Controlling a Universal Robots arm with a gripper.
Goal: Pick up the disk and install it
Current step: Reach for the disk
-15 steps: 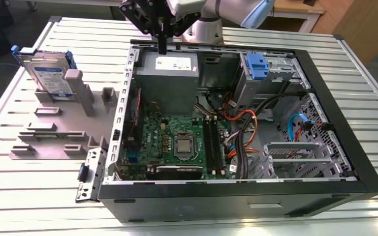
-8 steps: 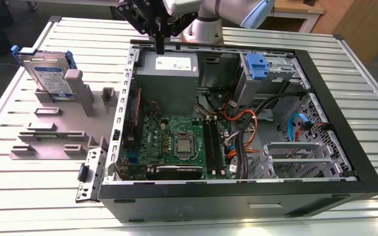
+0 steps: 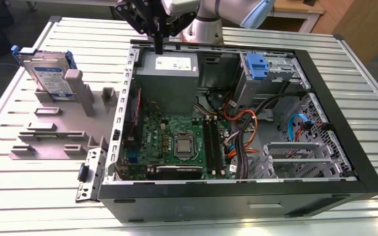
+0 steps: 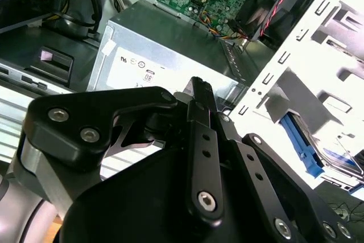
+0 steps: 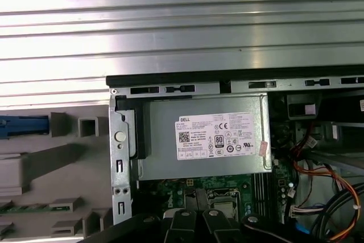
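Slatted surface (image 3: 373, 98), bearing open case (image 3: 241, 204) and, at the exterior view's left, grey holder (image 3: 51, 132). At case's far edge, power supply (image 3: 169, 73). Upright in holder, disk (image 3: 47, 73). Above power supply, well apart from disk, pincer (image 3: 157, 46): narrow, empty. Pick-up step, seemingly not yet begun. Likely called for: crossing to holder, opening wider than disk.
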